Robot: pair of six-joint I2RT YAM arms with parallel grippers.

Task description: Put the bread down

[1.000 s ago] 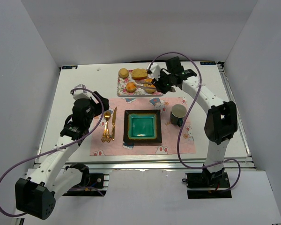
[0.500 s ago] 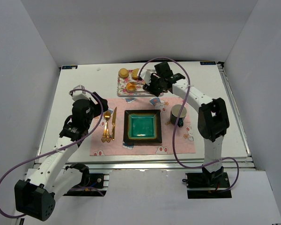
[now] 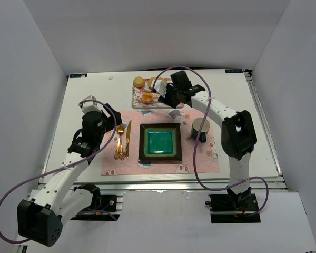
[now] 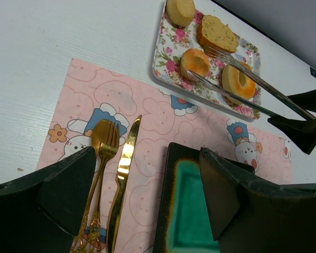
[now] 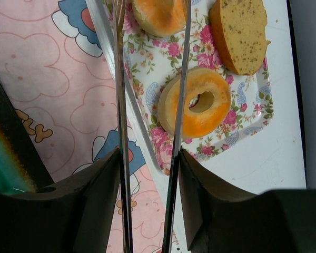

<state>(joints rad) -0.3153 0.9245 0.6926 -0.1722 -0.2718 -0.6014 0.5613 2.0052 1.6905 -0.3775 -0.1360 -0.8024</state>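
Observation:
The bread (image 4: 195, 62), a small orange-golden bun with a darker top, lies on the floral tray (image 4: 163, 52) at the back of the table. My right gripper (image 5: 150, 158) is part open, holding a pair of metal tongs (image 5: 120, 105). The two tong arms reach over the tray and pass either side of the bread (image 5: 158, 16), and I cannot tell if they touch it. From above, the bread (image 3: 147, 97) shows just left of the right gripper (image 3: 171, 95). My left gripper (image 4: 147, 179) is open over the pink placemat, holding nothing.
A ring doughnut (image 5: 197, 103), a speckled bread slice (image 5: 242, 31) and a paler bun (image 4: 180, 10) share the tray. On the pink placemat (image 3: 200, 158) sit a square green plate (image 3: 159, 126), a gold knife and fork (image 3: 122, 139) and a dark mug (image 3: 201, 126).
The right arm has swung left over the tray with the tongs, whose arms have spread a little wider and now straddle the bread. The left arm has not moved.

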